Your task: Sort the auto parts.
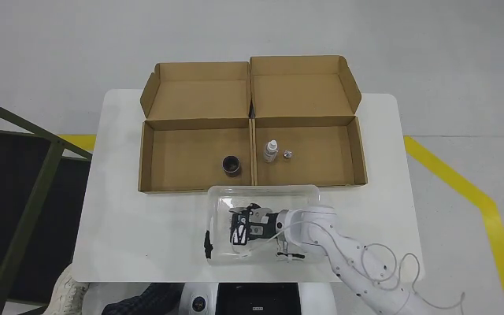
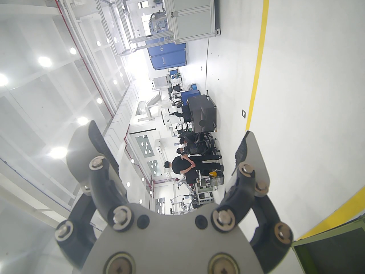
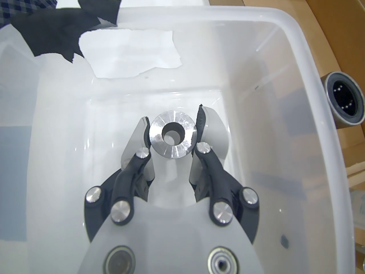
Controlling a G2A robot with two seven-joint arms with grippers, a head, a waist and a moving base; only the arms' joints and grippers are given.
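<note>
Right gripper (image 3: 173,116): inside the clear plastic bin (image 1: 264,190), which stands on the white table (image 1: 118,220) at the edge nearest the robot. Jaws clamped on a silver metal ring (image 3: 156,135), one finger on each side of it; the ring's bore faces the wrist camera. Whether the ring touches the bin floor cannot be told.

Left gripper (image 2: 171,132): pointed away from the table toward the room. Jaws wide apart, nothing between them.

Two open cardboard boxes stand side by side, touching, just behind the bin. Left box (image 1: 181,157): one dark cylindrical bearing (image 1: 231,165), near the wall shared with the other box. Right box (image 1: 323,157): a small white bottle (image 1: 271,150) and a small metal part (image 1: 288,153), close together and near the same shared wall.

A torn black scrap (image 3: 57,32) hangs over the bin's rim at the end nearest the right gripper.
</note>
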